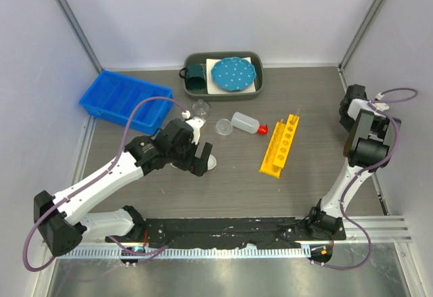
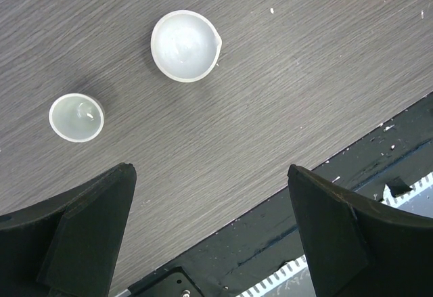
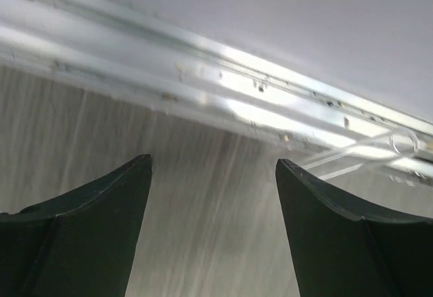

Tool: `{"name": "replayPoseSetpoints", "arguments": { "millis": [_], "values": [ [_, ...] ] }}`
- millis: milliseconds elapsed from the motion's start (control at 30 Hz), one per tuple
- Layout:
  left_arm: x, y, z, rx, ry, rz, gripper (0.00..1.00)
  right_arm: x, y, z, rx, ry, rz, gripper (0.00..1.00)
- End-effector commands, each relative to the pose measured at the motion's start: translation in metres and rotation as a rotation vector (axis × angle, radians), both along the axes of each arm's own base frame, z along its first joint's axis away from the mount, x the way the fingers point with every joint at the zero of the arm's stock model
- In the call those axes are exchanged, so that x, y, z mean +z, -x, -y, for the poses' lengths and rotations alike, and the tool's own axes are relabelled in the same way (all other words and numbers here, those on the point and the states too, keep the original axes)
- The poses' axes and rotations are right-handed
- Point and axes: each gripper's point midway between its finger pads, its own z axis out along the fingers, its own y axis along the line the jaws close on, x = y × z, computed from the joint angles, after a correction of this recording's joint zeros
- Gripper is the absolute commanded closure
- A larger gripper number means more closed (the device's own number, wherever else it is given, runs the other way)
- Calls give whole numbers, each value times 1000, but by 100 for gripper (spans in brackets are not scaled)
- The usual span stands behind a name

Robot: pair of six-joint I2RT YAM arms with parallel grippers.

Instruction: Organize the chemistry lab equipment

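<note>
My left gripper [image 1: 200, 159] is open and empty, well above the table's middle left. In the left wrist view [image 2: 210, 170] a white round dish with a spout [image 2: 185, 45] and a smaller clear round dish [image 2: 76, 116] lie on the table ahead of the fingers, apart from them. The white dish's edge shows beside the gripper [image 1: 211, 162]. A clear flask [image 1: 201, 107], another small clear dish [image 1: 223, 127], the white squeeze bottle with red nozzle [image 1: 247, 122] and the yellow holed rack [image 1: 281, 145] lie mid-table. My right gripper [image 1: 353, 107] is open and empty [image 3: 213, 165] at the far right.
A blue divided bin [image 1: 125, 97] stands at the far left. A grey tray [image 1: 257, 93] at the back holds a teal mug [image 1: 196, 74] and a blue dotted plate [image 1: 233, 74]. The black base rail [image 2: 284, 243] runs along the near edge. Walls enclose three sides.
</note>
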Motion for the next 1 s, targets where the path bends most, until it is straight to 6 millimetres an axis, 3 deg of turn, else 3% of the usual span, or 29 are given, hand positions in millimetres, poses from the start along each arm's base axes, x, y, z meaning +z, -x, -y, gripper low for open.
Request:
{"name": "replayPoseSetpoints", "arguments": {
  "millis": [0, 300, 500, 767, 967],
  "values": [
    [1, -2, 3, -25, 10, 18, 0, -35, 5, 33, -142, -82, 80, 21],
    [-9, -3, 5, -25, -7, -11, 0, -26, -4, 27, -113, -115, 143, 22],
    [-9, -3, 3, -16, -9, -7, 0, -2, -22, 15, -47, -58, 161, 22],
    [-9, -3, 3, -9, -14, -8, 0, 9, -30, 8, -16, -35, 168, 22],
    [-9, -10, 0, 19, -37, 10, 0, 46, -51, -16, 61, 10, 243, 22]
  ]
}}
